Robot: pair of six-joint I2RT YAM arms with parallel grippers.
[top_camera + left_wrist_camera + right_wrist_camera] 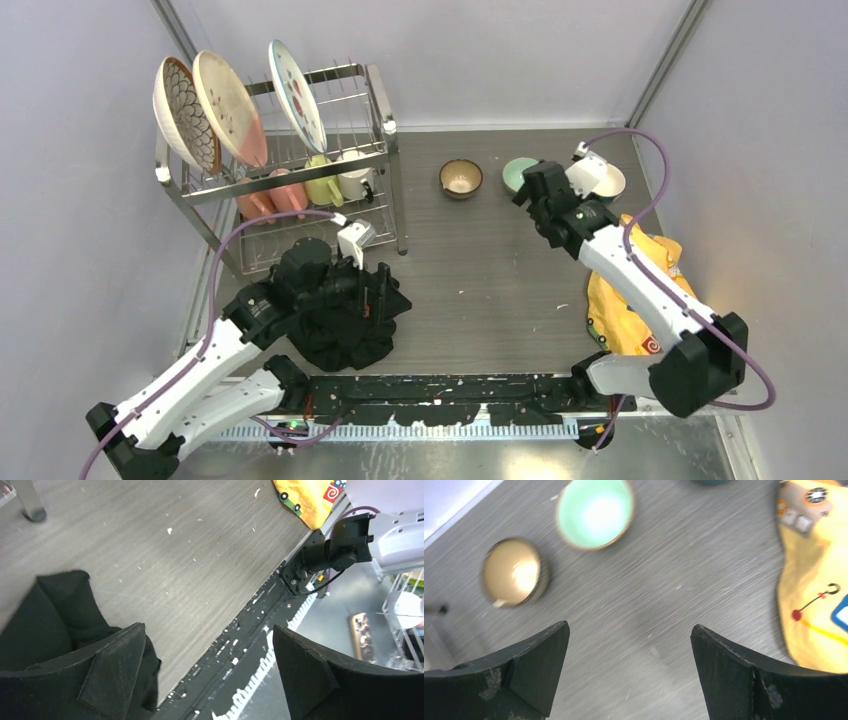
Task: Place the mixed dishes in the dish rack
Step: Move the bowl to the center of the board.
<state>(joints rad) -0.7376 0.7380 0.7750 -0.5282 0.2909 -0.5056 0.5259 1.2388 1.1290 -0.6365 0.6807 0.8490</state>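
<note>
We see three plates [228, 105] standing upright in the rack [383, 120] top tier, four mugs [322, 182] on the tier below. A brown bowl [461, 178], mint bowl [514, 172] and third bowl [611, 184] sit upright on the bench [480, 290].

I find the top external view fixed above and behind the arm bases. It looks down and forward over the whole worktop [480, 270] from far off, with the dish rack [388, 126] at far left.

The left wrist view sits close, aimed down between the spread left pincer [207, 630] at the worktop's near edge. It shares the black cloth [45, 620] and a corner of the yellow cloth [305, 500] with the overhead.

The right wrist view looks steeply down past the spread right pincer [630, 627], close and slightly blurred. It shares the brown bowl [514, 572], the mint-green bowl [594, 512] and the yellow cloth with the overhead.
</note>
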